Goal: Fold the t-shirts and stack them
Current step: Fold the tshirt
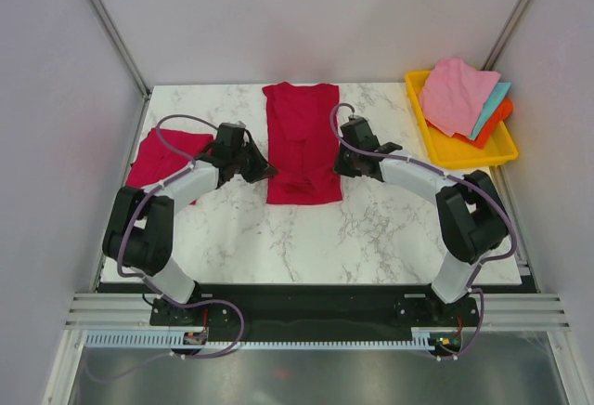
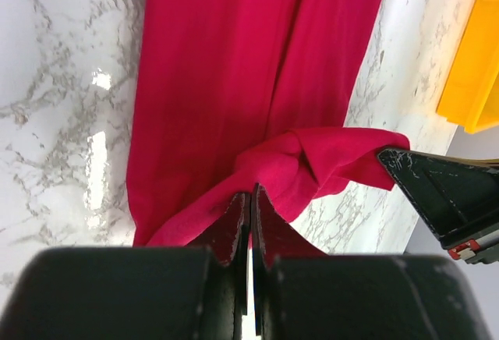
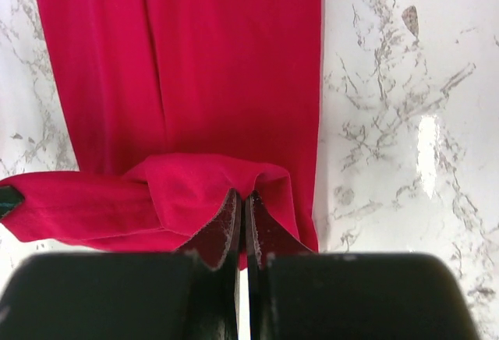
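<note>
Tabletop (image 1: 371,228) open along near edge; t-shirt (image 1: 302,136) covers far centre; yellow tray (image 1: 445,151) crowds right.

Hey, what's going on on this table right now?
Two robot arms are folding a red t-shirt that lies mid-table as a long strip. The left gripper and the right gripper are each shut on a bunched bit of its edge, one per side. A second red shirt lies at the left edge. A yellow tray on the right holds other cloths.

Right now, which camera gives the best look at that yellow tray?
The top external view: the yellow tray sits whole at far right, holding coloured cloths. The left wrist view catches only its yellow edge; the right wrist view shows none of it.
</note>
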Controlling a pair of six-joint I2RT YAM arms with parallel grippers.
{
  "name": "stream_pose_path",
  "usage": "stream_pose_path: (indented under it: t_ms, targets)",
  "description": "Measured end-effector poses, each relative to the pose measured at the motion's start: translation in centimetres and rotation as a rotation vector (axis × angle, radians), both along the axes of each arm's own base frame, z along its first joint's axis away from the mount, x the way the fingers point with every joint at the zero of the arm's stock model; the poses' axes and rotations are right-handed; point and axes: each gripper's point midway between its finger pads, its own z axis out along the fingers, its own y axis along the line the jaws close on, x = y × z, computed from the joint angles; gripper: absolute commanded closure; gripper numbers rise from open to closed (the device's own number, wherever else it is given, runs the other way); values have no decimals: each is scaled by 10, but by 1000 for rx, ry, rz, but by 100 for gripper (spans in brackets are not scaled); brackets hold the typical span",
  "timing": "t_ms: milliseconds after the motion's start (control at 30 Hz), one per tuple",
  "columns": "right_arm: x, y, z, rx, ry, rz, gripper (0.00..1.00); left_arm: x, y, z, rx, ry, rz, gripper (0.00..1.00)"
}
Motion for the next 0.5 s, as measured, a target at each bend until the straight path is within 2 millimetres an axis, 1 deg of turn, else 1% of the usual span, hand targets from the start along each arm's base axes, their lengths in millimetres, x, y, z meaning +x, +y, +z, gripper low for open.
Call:
stream_pose_path:
  t_ms: [200,367,400,433,467,500]
  targets:
    - [15,-1,-11,-8,18,-18,100,21,3,-8,3,18,24,98]
    - [32,-6,-9,5,12,-45,100,41,3,-9,-5,14,36,98]
    - [36,-7,-7,9,8,-50,97,44,2,-9,-11,13,37,98]
    - [42,-7,-5,18,5,-55,94,48,1,-9,-20,11,37,93]
    - [47,-7,-2,25,-1,-59,89,52,1,-9,-28,10,39,78]
    - [52,-6,-1,32,-4,-62,59,56,0,-9,-37,8,37,52]
